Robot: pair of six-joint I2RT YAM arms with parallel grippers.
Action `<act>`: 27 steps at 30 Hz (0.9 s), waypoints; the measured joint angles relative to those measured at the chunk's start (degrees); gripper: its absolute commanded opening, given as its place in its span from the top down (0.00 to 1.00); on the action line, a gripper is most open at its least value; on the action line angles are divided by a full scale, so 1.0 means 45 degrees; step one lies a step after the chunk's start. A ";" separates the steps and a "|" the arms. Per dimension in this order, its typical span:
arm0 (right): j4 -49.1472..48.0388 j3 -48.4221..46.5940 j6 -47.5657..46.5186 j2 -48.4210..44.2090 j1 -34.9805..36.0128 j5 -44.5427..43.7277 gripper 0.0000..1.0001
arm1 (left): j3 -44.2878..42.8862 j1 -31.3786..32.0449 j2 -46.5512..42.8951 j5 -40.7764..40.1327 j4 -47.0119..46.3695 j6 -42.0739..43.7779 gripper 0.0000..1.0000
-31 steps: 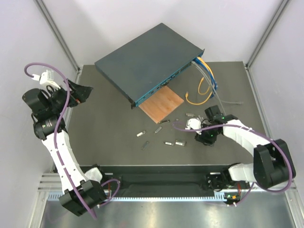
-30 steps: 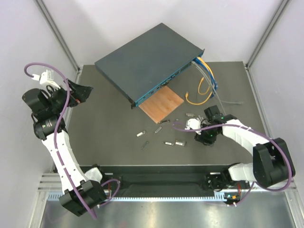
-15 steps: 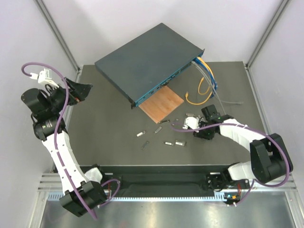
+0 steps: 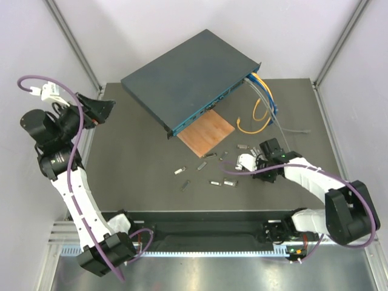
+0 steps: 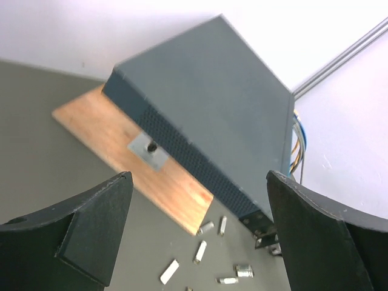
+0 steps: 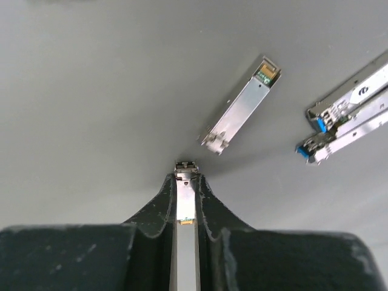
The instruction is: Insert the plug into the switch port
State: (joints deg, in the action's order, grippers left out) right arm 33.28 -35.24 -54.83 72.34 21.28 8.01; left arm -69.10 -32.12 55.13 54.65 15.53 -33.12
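Observation:
The switch (image 4: 188,80) is a large dark blue-grey box at the back of the table, its teal socket face turned toward the front right; it also fills the top of the left wrist view (image 5: 212,103). My right gripper (image 6: 185,182) is shut on a slim silver plug (image 6: 184,203), held lengthwise between the fingers just above the table, right of the middle in the top view (image 4: 251,162). My left gripper (image 4: 100,109) is open and empty, raised at the table's left edge, aimed at the switch.
A thin wooden square (image 4: 206,132) lies under the switch's front edge. Several loose silver plugs (image 4: 215,173) are scattered mid-table; one (image 6: 241,104) lies just ahead of my right fingers, two more (image 6: 345,118) to its right. Yellow, blue and grey cables (image 4: 262,103) trail from the switch's right end.
My right gripper has barely moved. My left arm has lifted and drawn back slightly to the left.

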 measured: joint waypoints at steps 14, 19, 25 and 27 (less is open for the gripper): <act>0.1481 -0.4396 0.3774 -0.1821 -0.0933 0.3036 1.00 | -0.4512 0.2273 0.1768 -0.1035 0.0772 0.2531 0.06; 0.1156 -0.6237 0.6212 -0.1787 -0.2225 0.5085 1.00 | -0.6795 0.6169 0.3604 -0.3463 0.2448 0.5265 0.07; -0.1107 -0.6411 1.0608 -0.1826 -0.4342 0.7339 1.00 | -0.9578 1.1021 0.6475 -0.6363 0.3784 0.7985 0.10; -0.2351 -0.6081 1.2395 -0.1875 -0.5071 0.8004 1.00 | -0.9602 1.2755 0.7009 -0.7427 0.4046 0.8806 0.09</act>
State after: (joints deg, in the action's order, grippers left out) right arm 22.70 -62.61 0.95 63.90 -1.54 44.03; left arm -112.31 25.28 86.67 21.23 33.74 6.50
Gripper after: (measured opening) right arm 0.061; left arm 0.906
